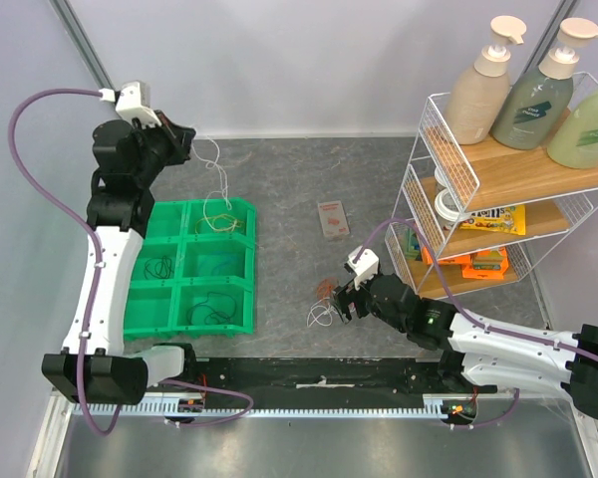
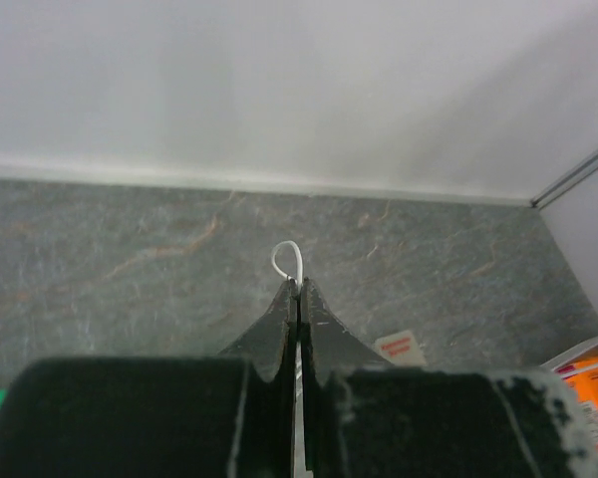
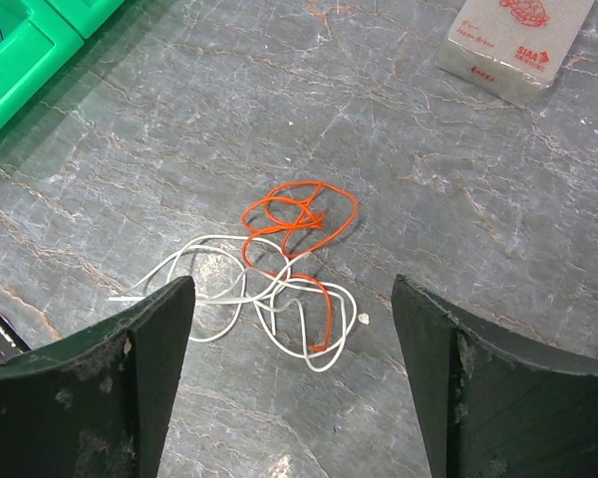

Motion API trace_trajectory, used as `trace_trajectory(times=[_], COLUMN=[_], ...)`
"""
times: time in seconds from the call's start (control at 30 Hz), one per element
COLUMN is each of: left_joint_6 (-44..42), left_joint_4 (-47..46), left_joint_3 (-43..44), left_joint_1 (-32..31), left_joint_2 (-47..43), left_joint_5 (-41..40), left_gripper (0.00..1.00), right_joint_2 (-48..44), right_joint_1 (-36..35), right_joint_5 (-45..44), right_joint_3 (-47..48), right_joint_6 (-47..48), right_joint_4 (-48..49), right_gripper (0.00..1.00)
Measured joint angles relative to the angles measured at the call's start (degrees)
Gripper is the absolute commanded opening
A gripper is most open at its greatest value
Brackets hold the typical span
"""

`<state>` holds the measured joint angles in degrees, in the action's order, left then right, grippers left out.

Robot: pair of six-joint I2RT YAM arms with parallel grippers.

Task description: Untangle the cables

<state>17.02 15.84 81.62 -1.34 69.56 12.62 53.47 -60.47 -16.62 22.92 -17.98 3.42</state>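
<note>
My left gripper [image 1: 186,140] is raised at the back left, above the green compartment tray [image 1: 140,299]. It is shut on a white cable [image 1: 217,177] that hangs down to the tray's back right cell, where a yellow cable [image 1: 219,222] lies. In the left wrist view a small loop of the white cable [image 2: 288,259] sticks out past the closed left gripper [image 2: 299,285]. Black cables [image 1: 159,267] lie in other cells. My right gripper [image 3: 291,287] hovers open over an orange cable [image 3: 297,214] tangled with another white cable [image 3: 211,291] on the table, and touches neither.
A small flat packet [image 1: 333,217] lies on the grey table behind the tangle. A white wire rack [image 1: 448,169] with bottles and snack packs stands at the right. A black rail [image 1: 319,373] runs along the near edge. The tray corner [image 3: 20,50] shows left of the right gripper.
</note>
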Motion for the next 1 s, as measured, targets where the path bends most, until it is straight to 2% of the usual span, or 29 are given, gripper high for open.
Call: trace_trajectory(times=[0.23, 0.43, 0.6, 0.87, 1.0], left_joint_6=[1.0, 7.7, 13.2, 19.6, 21.5], left_joint_4=[0.2, 2.8, 3.2, 3.7, 4.2], left_joint_3=[-10.2, -13.4, -21.8, -23.0, -21.7], left_joint_1=[0.1, 0.2, 0.3, 0.3, 0.9], left_joint_2=[-0.6, 5.7, 8.3, 14.4, 18.0], left_joint_5=[-7.1, -14.8, -17.3, -18.1, -16.6], left_gripper=[0.02, 0.02, 0.02, 0.02, 0.38], right_joint_2=[0.4, 0.5, -0.2, -0.2, 0.2], right_joint_1=[0.0, 0.0, 0.0, 0.0, 0.0], right_joint_5=[0.0, 0.1, 0.1, 0.3, 0.5], right_joint_3=[-0.1, -0.1, -0.8, -0.9, -0.8], right_joint_6=[0.0, -0.2, -0.5, -0.7, -0.7], right_joint_4=[0.5, 0.7, 0.7, 0.7, 0.7], right_gripper=[0.88, 0.88, 0.88, 0.87, 0.87])
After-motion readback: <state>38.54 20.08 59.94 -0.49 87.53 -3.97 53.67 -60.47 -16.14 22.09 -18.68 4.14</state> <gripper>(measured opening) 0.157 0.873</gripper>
